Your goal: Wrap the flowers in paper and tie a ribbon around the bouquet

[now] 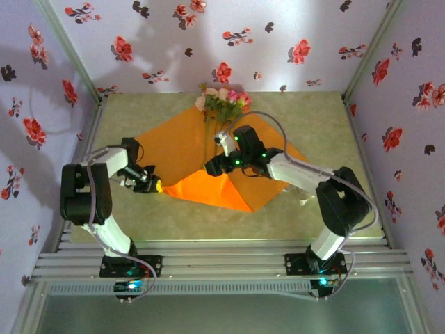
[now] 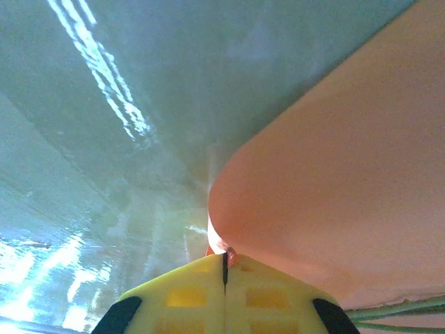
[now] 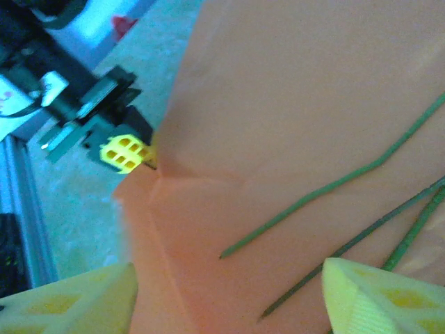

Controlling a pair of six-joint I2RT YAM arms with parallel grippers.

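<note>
The orange paper (image 1: 182,149) lies spread on the table like a diamond, its near part folded into a raised flap (image 1: 215,186). The flowers (image 1: 222,99) rest on its far corner, and their green stems (image 3: 334,188) run down over the sheet. My left gripper (image 1: 157,186) is shut on the paper's left edge; its yellow fingertips (image 2: 226,263) pinch the orange fold (image 2: 334,181). My right gripper (image 3: 229,299) hovers open over the paper (image 3: 292,104) near the stem ends, with nothing between its fingers (image 3: 83,299). In the top view the right gripper (image 1: 211,167) is above the sheet's middle. The ribbon is by the paper's right edge, partly under my right arm.
Flower-print walls (image 1: 42,104) close in the table (image 1: 313,118) on the left, back and right. An aluminium rail (image 1: 222,264) runs along the near edge by the arm bases. The left gripper's yellow fingers (image 3: 125,153) show in the right wrist view.
</note>
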